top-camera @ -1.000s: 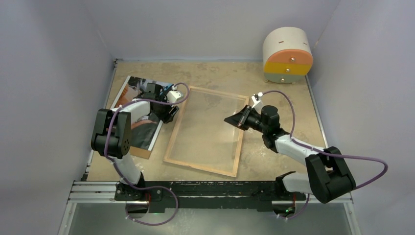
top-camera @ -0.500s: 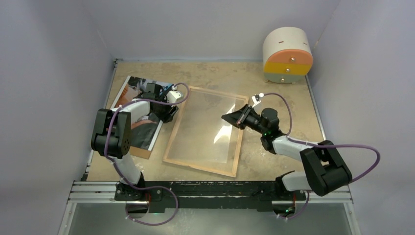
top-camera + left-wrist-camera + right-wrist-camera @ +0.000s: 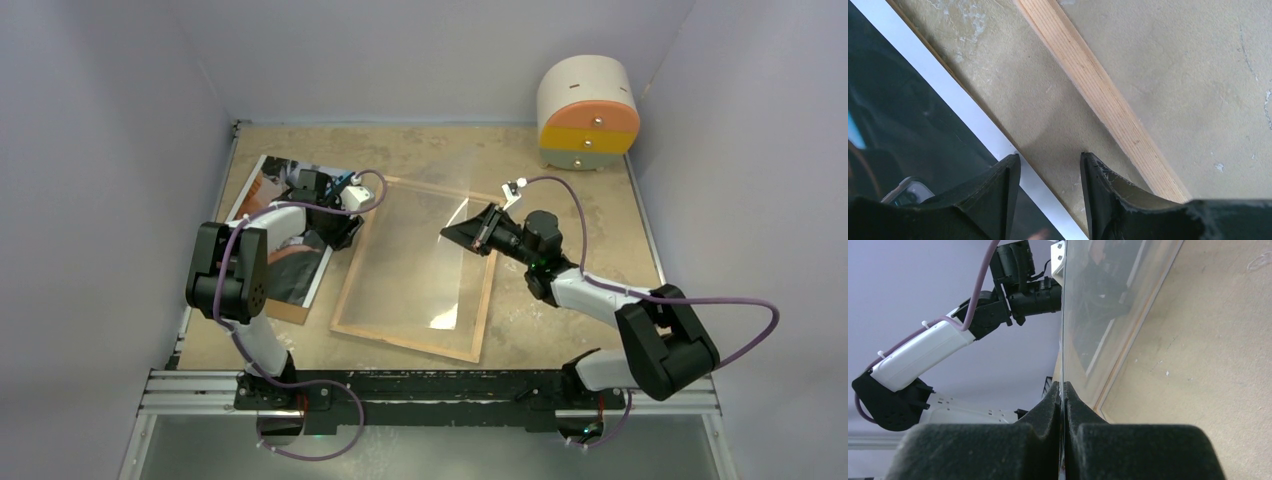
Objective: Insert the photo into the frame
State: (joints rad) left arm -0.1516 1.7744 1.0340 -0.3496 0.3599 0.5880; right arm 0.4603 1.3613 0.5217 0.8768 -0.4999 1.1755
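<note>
The sandy beige table (image 3: 560,150) carried the large, thin rectangular frame (image 3: 404,340), lying flat near the middle with its wood-coloured rear face up. The large glossy photo (image 3: 295,270), white-bordered and dark, lay just left of the frame on a brown hardboard sheet (image 3: 285,313). My right gripper (image 3: 1063,390) was clamped on the edge of the clear glass pane (image 3: 430,270), which stood tilted above the frame. My left gripper (image 3: 1049,159) hung with fingers (image 3: 993,195) apart and nothing between them, one over the photo's white border, the other over bare table.

Glass pane (image 3: 412,262) in right end effector (image 3: 450,233)
</note>
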